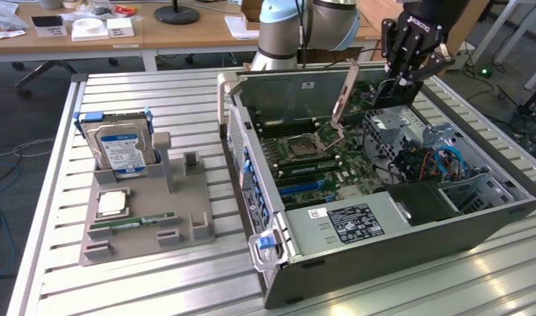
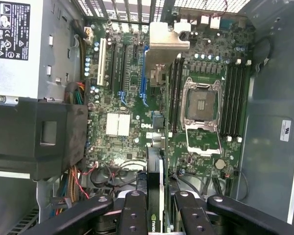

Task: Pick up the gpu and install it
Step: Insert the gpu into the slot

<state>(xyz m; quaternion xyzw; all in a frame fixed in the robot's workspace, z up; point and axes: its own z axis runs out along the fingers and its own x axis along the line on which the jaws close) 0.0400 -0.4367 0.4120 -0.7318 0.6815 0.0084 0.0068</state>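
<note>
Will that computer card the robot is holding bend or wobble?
Probably stiff: the gpu stands straight out, edge-on, from the hand without sagging. Likely fragile, being a thin board. Seemingly not slippery, since the fingers clamp both flat faces.

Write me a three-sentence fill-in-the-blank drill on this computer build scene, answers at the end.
1. The gripper holds the ____ over the open computer case.
2. The hard drive stands ____ in the grey holder.
3. The memory stick stands on its long ____ in that holder.
Answers: graphics card; upright; edge.
</note>
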